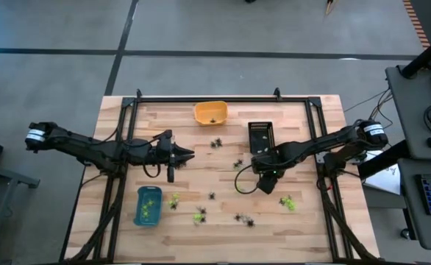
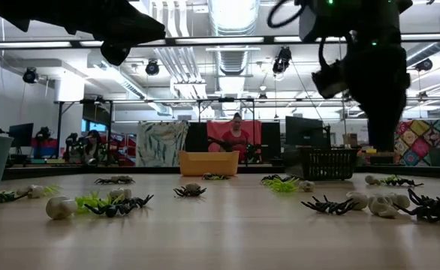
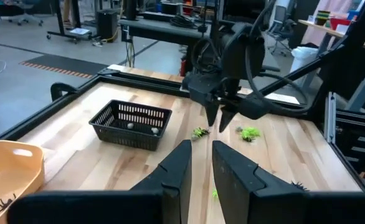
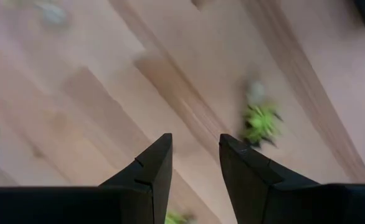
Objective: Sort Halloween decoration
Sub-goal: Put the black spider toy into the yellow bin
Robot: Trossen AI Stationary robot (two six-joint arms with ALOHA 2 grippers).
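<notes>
Right wrist view: parted fingers (image 4: pixel 192 158) above green trinket (image 4: pixel 260 124).

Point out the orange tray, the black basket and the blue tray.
orange tray (image 1: pixel 210 112): high view, on its far rim.
black basket (image 3: pixel 130 126): left wrist view, on its near mesh wall.
blue tray (image 1: pixel 140 207): high view, on its left wall.

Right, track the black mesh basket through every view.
High view: black mesh basket at the table's far side, right of the orange tray.
Low view: basket at the back, right of the orange tray.
Left wrist view: basket left of centre, holding whitish trinkets.
Right wrist view: not in it.
Shared landmark: the orange tray.
</notes>
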